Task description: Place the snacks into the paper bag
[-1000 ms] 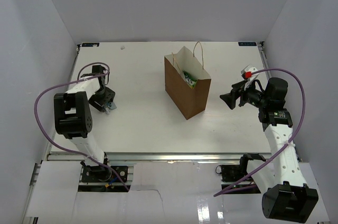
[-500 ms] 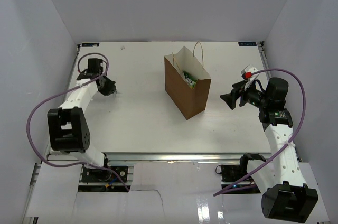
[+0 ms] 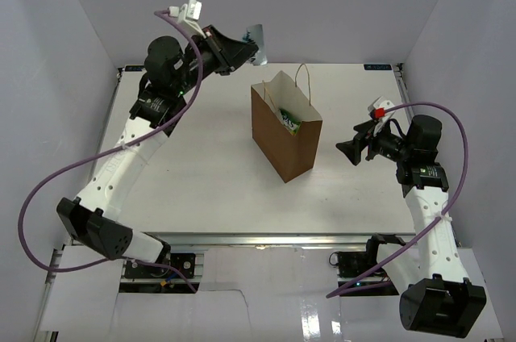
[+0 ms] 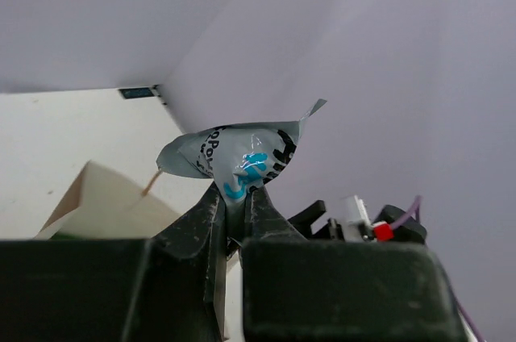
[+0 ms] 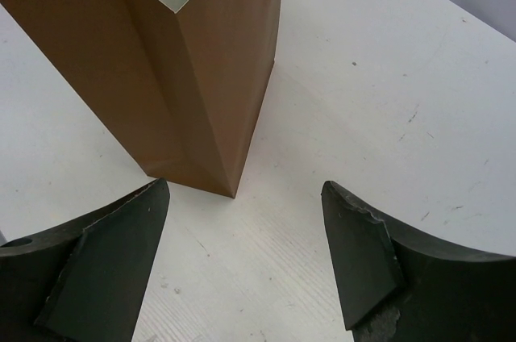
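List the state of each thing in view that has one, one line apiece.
Paper bag: upright on the table, mouth open.
Green packet: inside the bag, near its top.
Silvery blue-grey packet: pinched by one edge, held in the air, not yet in the bag.
Left gripper: shut on the silvery blue-grey packet, lifted high.
Right gripper: open, empty, facing the bag.

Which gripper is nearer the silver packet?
Left. The left gripper pinches the packet high up, left of the bag; the right gripper hangs open on the bag's other side.
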Controlling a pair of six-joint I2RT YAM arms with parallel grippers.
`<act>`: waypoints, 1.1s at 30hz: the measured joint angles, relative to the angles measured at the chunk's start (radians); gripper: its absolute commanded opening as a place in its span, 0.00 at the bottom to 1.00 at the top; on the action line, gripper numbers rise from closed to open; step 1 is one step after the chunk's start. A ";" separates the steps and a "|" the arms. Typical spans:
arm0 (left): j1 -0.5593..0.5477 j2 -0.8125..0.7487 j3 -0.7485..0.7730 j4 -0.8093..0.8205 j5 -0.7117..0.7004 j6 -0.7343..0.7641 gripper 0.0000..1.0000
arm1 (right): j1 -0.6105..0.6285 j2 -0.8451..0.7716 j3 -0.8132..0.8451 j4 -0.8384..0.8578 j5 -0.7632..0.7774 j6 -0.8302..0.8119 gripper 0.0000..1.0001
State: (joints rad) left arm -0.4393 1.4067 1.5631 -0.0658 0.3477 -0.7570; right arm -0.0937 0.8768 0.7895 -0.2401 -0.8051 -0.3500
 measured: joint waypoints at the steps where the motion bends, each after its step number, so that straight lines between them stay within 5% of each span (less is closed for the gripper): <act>1: -0.026 0.021 0.037 0.010 0.006 0.007 0.02 | -0.001 0.000 0.000 0.000 -0.003 0.000 0.82; 10: -0.177 0.271 0.158 -0.085 0.014 0.054 0.07 | -0.003 -0.022 0.000 -0.022 -0.005 -0.003 0.82; 14: -0.178 0.313 0.156 -0.179 -0.025 0.074 0.25 | -0.003 -0.040 0.000 -0.027 -0.005 -0.005 0.82; 15: -0.176 0.312 0.155 -0.191 -0.030 0.080 0.41 | -0.003 -0.042 0.000 -0.027 -0.005 -0.005 0.82; 19: -0.175 0.297 0.155 -0.203 -0.036 0.106 0.74 | -0.003 -0.044 0.000 -0.028 -0.005 -0.006 0.82; 26: -0.175 0.291 0.196 -0.220 -0.014 0.120 0.86 | -0.003 -0.044 0.015 -0.059 -0.006 -0.014 0.83; 30: -0.175 0.265 0.237 -0.219 -0.022 0.192 0.98 | -0.003 -0.043 0.044 -0.078 0.027 -0.010 0.99; 31: -0.175 0.241 0.237 -0.224 -0.038 0.230 0.98 | -0.003 -0.044 0.051 -0.080 0.049 0.004 0.90; 33: -0.175 0.168 0.195 -0.218 -0.086 0.307 0.98 | -0.003 -0.040 0.071 -0.094 0.122 0.040 0.90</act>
State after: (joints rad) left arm -0.6147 1.5745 1.7584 -0.2836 0.2615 -0.4496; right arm -0.0971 0.8364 0.8604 -0.3340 -0.6827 -0.3099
